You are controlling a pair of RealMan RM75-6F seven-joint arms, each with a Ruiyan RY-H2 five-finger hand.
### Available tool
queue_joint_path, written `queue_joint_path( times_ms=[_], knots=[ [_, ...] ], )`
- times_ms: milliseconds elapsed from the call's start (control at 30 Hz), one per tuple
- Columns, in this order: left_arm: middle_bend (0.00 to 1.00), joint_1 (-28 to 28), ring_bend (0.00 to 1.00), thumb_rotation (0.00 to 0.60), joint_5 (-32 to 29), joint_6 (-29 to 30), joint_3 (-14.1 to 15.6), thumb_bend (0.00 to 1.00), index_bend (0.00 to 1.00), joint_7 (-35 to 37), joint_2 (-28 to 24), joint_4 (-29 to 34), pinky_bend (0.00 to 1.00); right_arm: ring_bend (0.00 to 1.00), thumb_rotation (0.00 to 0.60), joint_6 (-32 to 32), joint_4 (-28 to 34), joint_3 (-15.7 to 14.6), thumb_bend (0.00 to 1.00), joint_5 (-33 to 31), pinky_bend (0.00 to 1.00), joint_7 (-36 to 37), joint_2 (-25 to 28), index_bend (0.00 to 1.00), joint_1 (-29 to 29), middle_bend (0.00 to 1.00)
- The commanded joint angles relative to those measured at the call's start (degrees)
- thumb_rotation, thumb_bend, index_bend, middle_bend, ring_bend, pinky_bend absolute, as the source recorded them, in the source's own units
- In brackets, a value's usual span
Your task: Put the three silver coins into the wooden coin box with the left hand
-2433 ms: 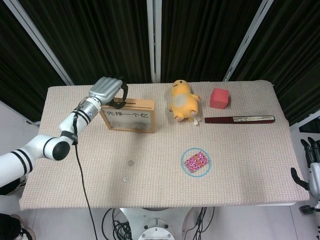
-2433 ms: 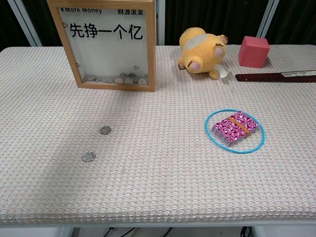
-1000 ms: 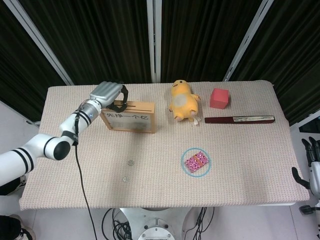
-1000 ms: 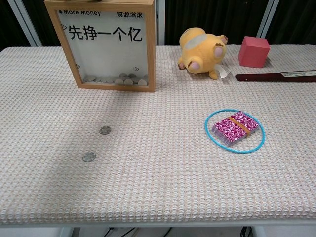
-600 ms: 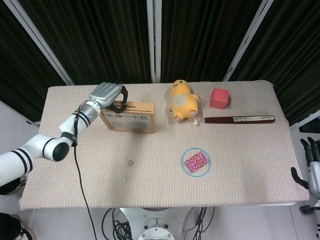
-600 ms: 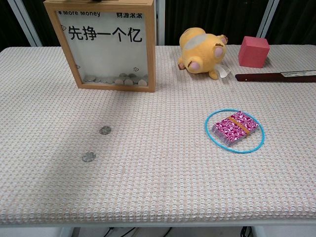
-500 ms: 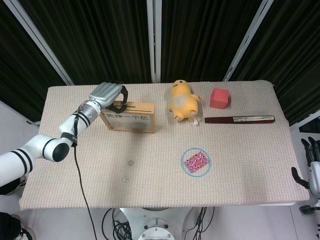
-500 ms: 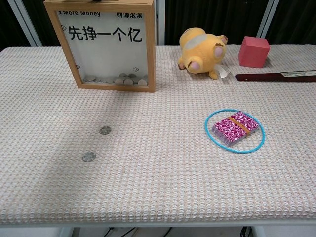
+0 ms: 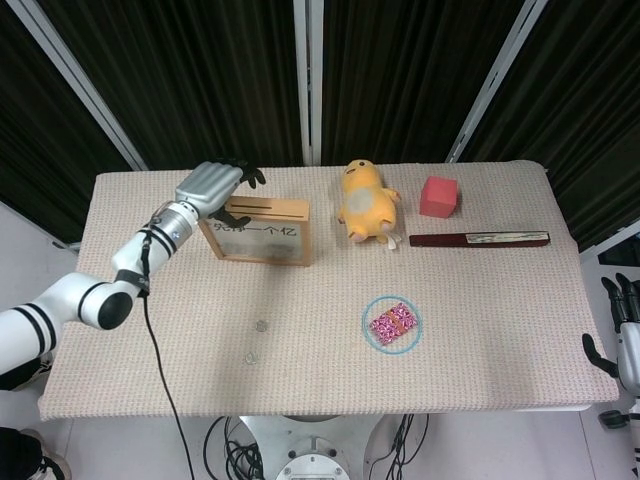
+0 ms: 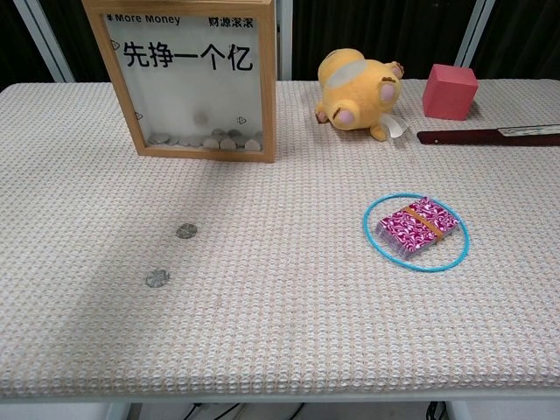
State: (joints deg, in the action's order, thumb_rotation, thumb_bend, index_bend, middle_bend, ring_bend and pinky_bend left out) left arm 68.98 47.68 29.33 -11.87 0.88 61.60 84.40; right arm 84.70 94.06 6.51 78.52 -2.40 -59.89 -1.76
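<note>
The wooden coin box (image 9: 272, 207) stands upright at the back left of the table, its clear front printed with characters (image 10: 269, 87). My left hand (image 9: 210, 184) hovers over the box's left top end with its fingers spread and nothing in them. Behind the clear front a blurred grey coin (image 10: 201, 116) shows in mid-fall above several coins (image 10: 219, 138) on the box floor. Two silver coins lie on the cloth in front: one (image 10: 185, 231) nearer the box, one (image 10: 157, 278) closer to me. My right hand (image 9: 625, 330) hangs off the table's right edge, fingers apart, empty.
A yellow plush toy (image 9: 365, 200) lies right of the box. A red cube (image 9: 439, 196) and a long dark stick (image 9: 480, 239) sit at the back right. A pink packet inside a blue ring (image 9: 392, 324) lies mid-table. A black cable (image 9: 160, 380) hangs from my left arm.
My left hand's fingers have spread apart. A coin now drops inside the box. The box has shifted slightly.
</note>
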Motion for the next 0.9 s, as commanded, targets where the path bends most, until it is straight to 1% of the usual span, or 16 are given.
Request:
queue_joint_path(
  times_ms=[33, 233, 300, 400, 433, 500, 533, 600, 633, 700, 733, 800, 867, 900],
  knots=[
    [0.26, -0.39, 0.08, 0.600, 0.37, 1.35, -0.42, 0.25, 0.20, -0.22, -0.04, 0.63, 0.10, 0.00, 0.600, 0.13, 0.15, -0.07, 0.31, 0.19, 0.00, 0.05, 0.06, 0.00, 0.06, 0.00],
    [0.26, -1.10, 0.08, 0.600, 0.70, 4.35, -1.51, 0.24, 0.19, -0.76, -0.82, 2.77, 0.10, 0.00, 0.600, 0.65, 0.48, -0.11, 0.31, 0.44, 0.00, 0.25, 0.39, 0.00, 0.32, 0.00],
    [0.25, -1.93, 0.08, 0.600, 1.22, 6.78, -2.11, 0.23, 0.19, -1.03, -1.56, 4.68, 0.10, 0.00, 0.600, 0.79, 0.58, -0.08, 0.31, 0.58, 0.00, 0.39, 0.61, 0.00, 0.35, 0.00],
    [0.25, -4.20, 0.08, 0.600, 3.09, 13.42, -2.25, 0.19, 0.19, -3.69, -3.47, 9.50, 0.12, 0.00, 0.600, 0.91, 0.67, 0.04, 0.31, 0.68, 0.00, 0.78, 0.86, 0.00, 0.35, 0.00],
    [0.25, -5.34, 0.08, 0.600, 4.07, 16.41, -2.03, 0.18, 0.19, -5.11, -4.23, 11.64, 0.12, 0.00, 0.600, 1.00, 0.61, 0.08, 0.31, 0.74, 0.00, 0.99, 0.89, 0.00, 0.37, 0.00],
    [0.24, -8.88, 0.08, 0.600, 6.83, 24.43, -0.79, 0.17, 0.20, -9.54, -6.30, 17.63, 0.13, 0.00, 0.600, 1.21, 0.16, 0.15, 0.31, 0.93, 0.00, 1.52, 0.81, 0.00, 0.39, 0.00],
    [0.24, -10.62, 0.08, 0.600, 8.56, 27.78, 0.20, 0.16, 0.21, -11.94, -7.35, 20.33, 0.13, 0.00, 0.600, 1.33, -0.15, 0.21, 0.31, 1.09, 0.00, 1.74, 0.71, 0.00, 0.36, 0.00],
    [0.24, -15.25, 0.08, 0.600, 13.61, 35.73, 3.21, 0.13, 0.21, -18.31, -9.66, 26.16, 0.13, 0.00, 0.600, 1.63, -0.91, 0.29, 0.31, 1.60, 0.00, 2.28, 0.44, 0.00, 0.26, 0.00],
    [0.24, -18.24, 0.08, 0.600, 17.41, 40.34, 5.27, 0.10, 0.22, -21.81, -10.48, 28.76, 0.13, 0.00, 0.600, 1.78, -1.29, 0.33, 0.31, 1.90, 0.00, 2.56, 0.24, 0.00, 0.18, 0.00],
    [0.25, -23.16, 0.08, 0.600, 23.47, 46.95, 8.57, 0.05, 0.22, -25.98, -10.81, 31.39, 0.13, 0.00, 0.600, 1.95, -1.66, 0.34, 0.31, 2.37, 0.00, 2.74, -0.03, 0.00, 0.05, 0.00],
    [0.25, -26.55, 0.08, 0.600, 27.36, 50.76, 10.87, 0.03, 0.23, -27.65, -10.42, 32.29, 0.13, 0.00, 0.600, 2.08, -1.77, 0.30, 0.30, 2.72, 0.00, 2.69, -0.21, 0.00, -0.03, 0.00],
    [0.25, -31.59, 0.08, 0.600, 32.30, 55.42, 14.27, 0.00, 0.23, -28.56, -9.24, 32.45, 0.13, 0.00, 0.600, 2.28, -1.79, 0.20, 0.30, 3.26, 0.00, 2.47, -0.54, 0.00, -0.14, 0.00],
    [0.25, -37.06, 0.08, 0.600, 36.69, 59.52, 17.91, 0.00, 0.23, -28.86, -7.01, 30.58, 0.13, 0.00, 0.600, 2.34, -1.72, -0.06, 0.31, 3.79, 0.00, 2.12, -0.93, 0.00, -0.21, 0.00],
    [0.25, -39.18, 0.08, 0.591, 38.15, 60.83, 19.31, 0.00, 0.23, -29.25, -5.85, 29.20, 0.12, 0.00, 0.600, 2.30, -1.67, -0.20, 0.30, 3.97, 0.00, 1.93, -1.09, 0.00, -0.23, 0.00]
  ],
)
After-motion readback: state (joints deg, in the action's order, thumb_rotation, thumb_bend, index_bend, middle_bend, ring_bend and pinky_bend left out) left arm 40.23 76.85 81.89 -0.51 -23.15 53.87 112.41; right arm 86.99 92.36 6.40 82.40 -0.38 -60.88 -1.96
